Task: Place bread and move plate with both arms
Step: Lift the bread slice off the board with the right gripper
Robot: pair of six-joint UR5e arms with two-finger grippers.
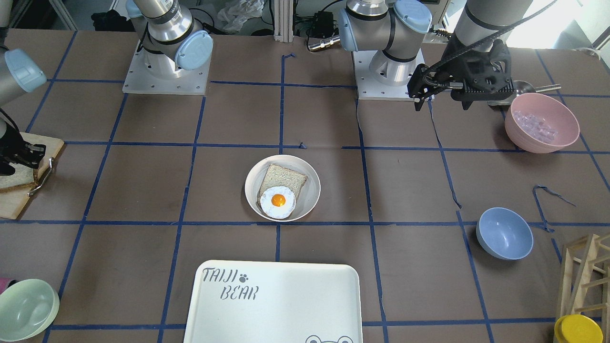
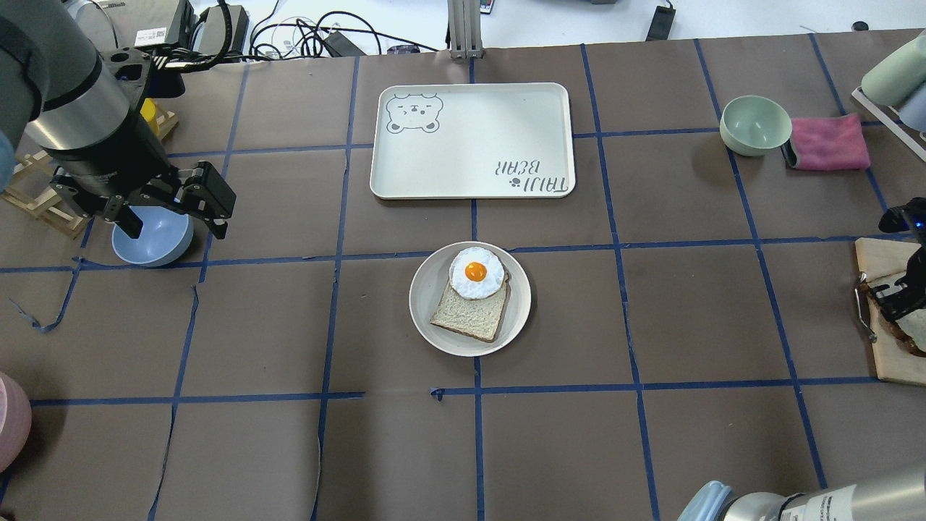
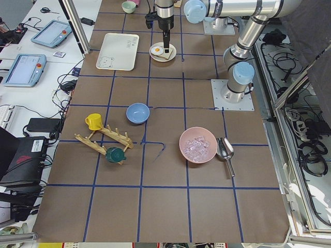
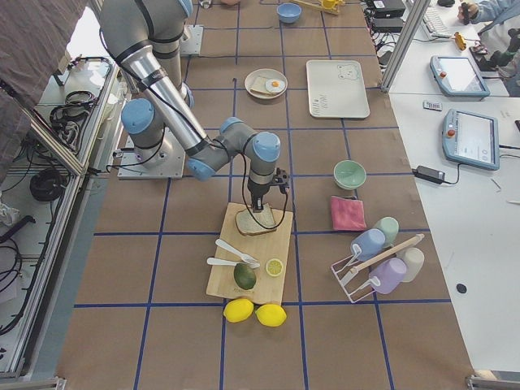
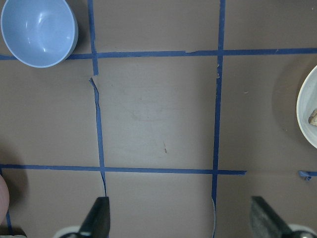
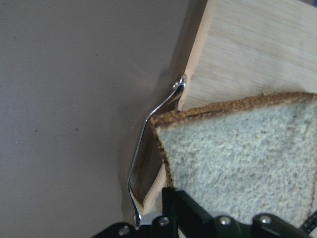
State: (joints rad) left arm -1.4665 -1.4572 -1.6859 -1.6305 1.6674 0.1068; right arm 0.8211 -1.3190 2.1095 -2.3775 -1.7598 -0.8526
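Note:
The bread (image 6: 247, 163), a pale slice with a dark brown crust, lies on a wooden cutting board (image 6: 257, 44) at the table's right end. My right gripper (image 2: 901, 297) is down on the bread's edge and shut on it; it also shows in the front-facing view (image 1: 19, 157). The plate (image 2: 423, 304), round and cream-white, sits mid-table and holds a smaller slice topped with a fried egg (image 2: 476, 273). My left gripper (image 5: 182, 218) is open and empty. It hovers over bare table next to a blue bowl (image 2: 152, 242), far left of the plate.
The white "TAIJI BEAR" tray (image 2: 470, 137) lies beyond the plate. A green bowl (image 2: 756, 124) and a pink cloth (image 2: 828, 142) sit far right. A pink bowl (image 1: 542, 123) with a metal scoop is near the left arm's base. A wooden rack (image 1: 586, 276) stands at the left end.

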